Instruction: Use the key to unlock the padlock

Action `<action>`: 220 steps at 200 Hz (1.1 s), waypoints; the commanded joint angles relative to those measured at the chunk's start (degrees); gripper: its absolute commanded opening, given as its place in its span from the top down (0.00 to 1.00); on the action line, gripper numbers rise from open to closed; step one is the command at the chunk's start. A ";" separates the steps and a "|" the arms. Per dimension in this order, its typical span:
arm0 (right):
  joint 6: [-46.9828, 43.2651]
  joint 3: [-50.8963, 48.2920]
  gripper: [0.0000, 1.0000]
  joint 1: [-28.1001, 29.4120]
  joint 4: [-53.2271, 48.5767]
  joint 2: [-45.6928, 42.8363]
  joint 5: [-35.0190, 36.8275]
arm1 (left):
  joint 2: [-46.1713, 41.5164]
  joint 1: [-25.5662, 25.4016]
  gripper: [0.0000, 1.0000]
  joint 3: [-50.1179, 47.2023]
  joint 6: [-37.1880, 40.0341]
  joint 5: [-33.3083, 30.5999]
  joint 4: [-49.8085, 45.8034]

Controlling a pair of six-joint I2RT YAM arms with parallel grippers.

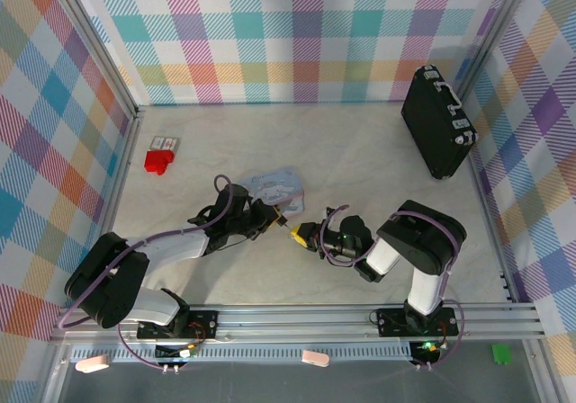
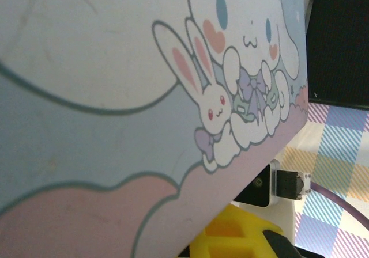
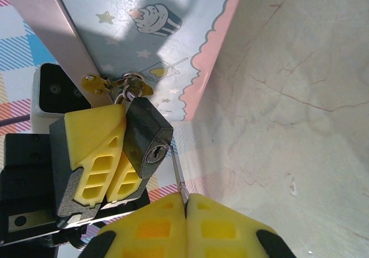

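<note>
pastel blue cartoon tin (image 1: 277, 187) on pale table (image 1: 360, 151), small dark padlock (image 3: 149, 137) hanging at its clasp; black case (image 1: 438, 122), red block (image 1: 158, 161) well apart.
right gripper (image 3: 187, 203) pinched tight on thin silvery key (image 3: 179, 177), tip just below keyhole; left gripper (image 3: 112, 154) low beside padlock, grip unclear.

Of the key (image 3: 179, 174) only a thin blade showed, its head hidden inside the pinched right gripper (image 3: 185, 203). The cartoon tin (image 2: 115, 97) ran past the left wrist picture's edges.
</note>
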 commanded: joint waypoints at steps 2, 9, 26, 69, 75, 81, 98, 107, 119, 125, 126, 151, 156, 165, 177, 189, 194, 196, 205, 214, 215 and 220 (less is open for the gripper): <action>0.11 -0.40 1.00 -0.83 1.86 -1.90 -0.99 | -2.04 0.69 1.00 -0.37 -0.66 2.08 3.82; 0.04 -0.56 1.00 -0.97 1.86 -2.17 -1.08 | -2.03 0.78 1.00 -0.37 -0.61 2.00 3.82; 0.18 -0.68 1.00 -1.23 1.86 -2.32 -1.26 | -1.78 0.78 1.00 -0.63 -0.87 2.08 4.45; 0.31 -0.76 1.00 -1.30 1.86 -2.60 -1.24 | -1.68 0.86 1.00 -1.07 -1.01 2.10 5.52; 0.27 -0.83 1.00 -1.36 1.86 -2.71 -1.26 | -1.77 0.93 1.00 -1.07 -0.92 2.08 5.33; 0.26 -0.89 1.00 -1.50 1.86 -2.79 -1.26 | -1.77 0.95 1.00 -1.07 -0.83 2.08 5.15; 0.39 -1.10 1.00 -1.60 1.86 -2.90 -1.35 | -1.68 1.04 1.00 -1.12 -0.92 2.17 5.14; 0.44 -1.11 1.00 -1.69 1.86 -3.02 -1.48 | -1.68 1.04 1.00 -1.13 -0.85 2.17 5.06; 0.61 -1.16 1.00 -1.86 1.86 -3.15 -1.61 | -1.68 1.12 1.00 -1.29 -0.92 2.25 5.50; 0.62 -1.19 1.00 -1.89 1.86 -3.35 -1.61 | -1.64 1.13 1.00 -1.42 -1.01 2.26 5.81; 0.62 -1.20 1.00 -1.93 1.86 -3.41 -1.61 | -1.66 1.13 1.00 -1.42 -1.01 2.26 5.83; 0.45 -1.11 1.00 -2.14 1.83 -3.93 -1.78 | -1.60 1.13 1.00 -1.33 -0.83 2.26 6.00; 0.44 -1.11 1.00 -2.15 1.86 -3.92 -1.85 | -1.59 1.13 1.00 -1.33 -0.83 2.34 6.10; 0.44 -1.02 1.00 -2.15 1.86 -3.83 -1.94 | -1.43 1.16 1.00 -1.17 -0.83 2.53 6.20; 0.53 -0.78 1.00 -2.16 1.86 -3.64 -2.13 | -1.27 1.19 1.00 -1.07 -0.91 2.66 6.47; 0.62 -0.59 1.00 -2.15 1.86 -3.41 -2.31 | -1.18 1.22 1.00 -1.07 -1.07 2.84 6.96; 0.62 -0.50 1.00 -2.17 1.86 -3.39 -2.31 | -1.09 1.17 1.00 -1.07 -1.17 2.94 7.26; 0.62 -0.50 1.00 -2.22 1.86 -3.40 -2.29 | -1.07 1.25 1.00 -1.07 -1.18 2.96 7.43; 0.62 -0.48 1.00 -2.17 1.86 -3.59 -2.30 | -0.90 1.21 1.00 -1.32 -1.42 3.05 8.26; 0.54 -0.38 1.00 -2.15 1.86 -3.73 -2.39 | -0.81 1.18 1.00 -1.59 -1.58 3.05 8.90; 0.53 -0.35 1.00 -2.15 1.86 -3.77 -2.40 | -0.80 1.20 1.00 -1.64 -1.60 3.05 8.91; 0.54 -0.27 1.00 -2.21 1.86 -3.83 -2.40 | -0.80 1.19 1.00 -1.68 -1.62 3.05 8.98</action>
